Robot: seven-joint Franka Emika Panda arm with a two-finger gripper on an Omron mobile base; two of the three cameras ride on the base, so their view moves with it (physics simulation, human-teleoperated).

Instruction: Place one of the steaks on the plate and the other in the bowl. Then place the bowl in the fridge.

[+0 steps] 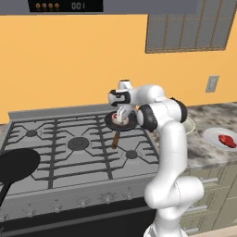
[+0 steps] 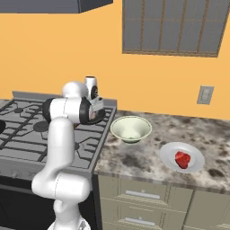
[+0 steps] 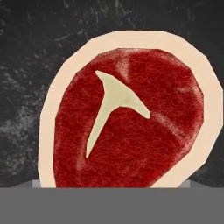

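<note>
Left base view, reading from the left: a large black frying pan [image 1: 16, 167] sits at the near-left corner of the grey gas stove [image 1: 69, 148], then the gripper [image 1: 121, 116] hangs over a small black skillet with a brown handle [image 1: 121, 122] at the stove's back right, jaws spread wide and holding nothing. Under it lies a flat raw-red steak with a pale fat rim [image 3: 127, 113]. Farther right, on the speckled stone counter [image 2: 148, 155], stand the deep cream-green bowl [image 2: 130, 128], empty, and the flat white plate [image 2: 181, 157] carrying the other red steak [image 2: 182, 159].

The meat likely handles as light, soft and slick; pinching across its narrower width, at the edges, seems safest.

Hand view alone reveals the T-shaped bone patch; right base view shows the bowl whole, which the arm mostly hides from the left.
</note>
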